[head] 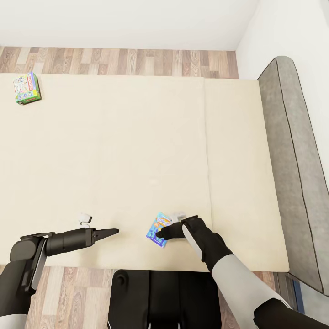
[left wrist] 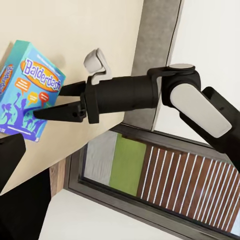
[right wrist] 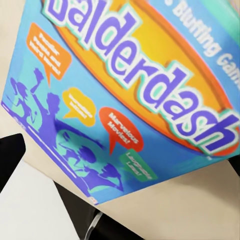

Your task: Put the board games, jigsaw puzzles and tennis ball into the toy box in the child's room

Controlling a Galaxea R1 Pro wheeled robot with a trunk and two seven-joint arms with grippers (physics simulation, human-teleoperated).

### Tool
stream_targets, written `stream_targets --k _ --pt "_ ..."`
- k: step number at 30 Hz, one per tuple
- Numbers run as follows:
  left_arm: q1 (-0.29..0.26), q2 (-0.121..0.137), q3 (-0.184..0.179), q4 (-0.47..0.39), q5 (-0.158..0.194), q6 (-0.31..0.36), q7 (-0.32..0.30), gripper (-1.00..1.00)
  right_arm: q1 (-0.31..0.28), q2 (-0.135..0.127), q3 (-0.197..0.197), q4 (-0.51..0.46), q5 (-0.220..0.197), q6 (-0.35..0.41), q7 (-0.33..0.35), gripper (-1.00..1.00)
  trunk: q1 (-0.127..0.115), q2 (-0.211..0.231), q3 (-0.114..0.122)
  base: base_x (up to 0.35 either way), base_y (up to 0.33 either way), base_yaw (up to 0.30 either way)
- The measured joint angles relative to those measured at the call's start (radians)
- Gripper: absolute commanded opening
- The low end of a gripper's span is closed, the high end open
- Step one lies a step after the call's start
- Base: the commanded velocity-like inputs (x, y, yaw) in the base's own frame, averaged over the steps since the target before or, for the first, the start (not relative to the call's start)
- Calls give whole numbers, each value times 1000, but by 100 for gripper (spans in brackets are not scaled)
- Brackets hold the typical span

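Balderdash box [head: 158,229] btwn R gripper [head: 161,234] fingers

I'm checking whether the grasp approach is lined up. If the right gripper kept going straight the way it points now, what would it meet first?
Most likely the blue Balderdash box on the bed: the right gripper points straight at it from close range, fingers open at its edge. Contact can't be confirmed.

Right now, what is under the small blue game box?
The blue Balderdash box lies flat on the beige mattress near its front edge. The right gripper covers part of it; anything beneath is hidden.
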State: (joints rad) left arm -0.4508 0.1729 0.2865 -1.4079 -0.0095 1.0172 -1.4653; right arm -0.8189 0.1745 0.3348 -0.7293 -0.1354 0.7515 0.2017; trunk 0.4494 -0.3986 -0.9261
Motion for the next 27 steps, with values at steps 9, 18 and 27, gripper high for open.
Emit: stream_targets --k 9,18,27 --pt "0 -1 0 0 0 0 0 100 0 0 -1 4 0 0 -2 100 0 0 0 0 0 0" --pt "0 -1 0 0 0 0 0 100 0 0 -2 39 -1 -18 -1 100 0 0 0 0 0 0" --pt "0 -1 -1 0 0 0 1 100 0 0 -3 70 -4 -60 -8 100 0 0 0 0 0 0"
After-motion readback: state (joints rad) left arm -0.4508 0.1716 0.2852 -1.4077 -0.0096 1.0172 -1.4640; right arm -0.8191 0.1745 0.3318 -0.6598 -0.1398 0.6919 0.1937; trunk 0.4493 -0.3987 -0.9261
